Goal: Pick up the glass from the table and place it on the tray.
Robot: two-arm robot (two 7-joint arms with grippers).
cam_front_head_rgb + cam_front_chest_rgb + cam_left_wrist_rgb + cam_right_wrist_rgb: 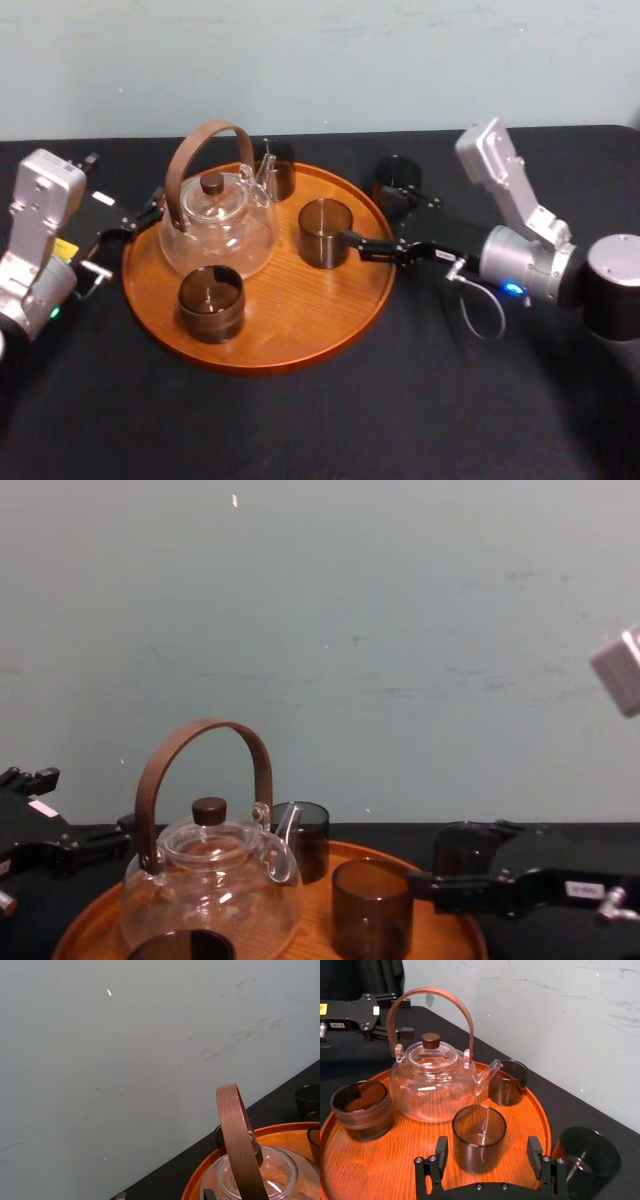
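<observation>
On the large round orange-brown wooden tray point(300, 345), nearest: dark smoked glass cup point(211, 302). Mid-tray, second dark glass point(325, 232) stands upright just beyond the right gripper point(488, 1145) fingers, which are spread wide and not touching it. Clear glass teapot point(218, 225) beside it; left gripper point(148, 212) parked at tray's left rim, fingers apart. Third dark glass point(397, 183) sits on the black-cloth table point(450, 400), just off the far right rim

Clear teapot point(218, 228) upright, brown handle arched over; front cup point(210, 302) at its 6 o'clock, back cup point(278, 172) at 1 o'clock.
</observation>
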